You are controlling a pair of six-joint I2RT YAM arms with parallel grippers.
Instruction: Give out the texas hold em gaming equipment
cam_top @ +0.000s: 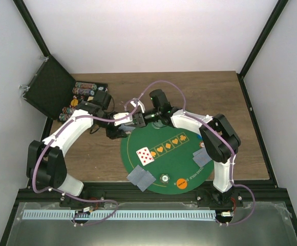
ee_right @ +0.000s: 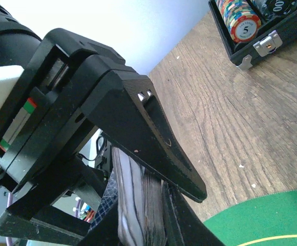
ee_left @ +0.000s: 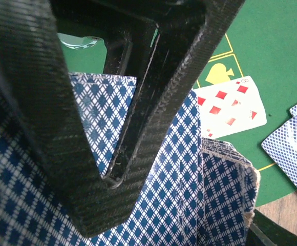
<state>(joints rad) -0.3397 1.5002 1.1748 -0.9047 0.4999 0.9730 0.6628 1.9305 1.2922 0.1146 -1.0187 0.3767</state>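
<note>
Deck (ee_right: 138, 205): sitting edge-on over far-left rim of green mat (cam_top: 174, 161), clenched in right gripper (ee_right: 182, 202), serving as steady dispenser. Hovering left gripper (cam_top: 117, 130) at patterned backs, likely for peeling one card; its grasp impossible to tell.

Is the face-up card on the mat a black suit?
No, the face-up card lying on the green mat shows red diamond pips in the left wrist view.
</note>
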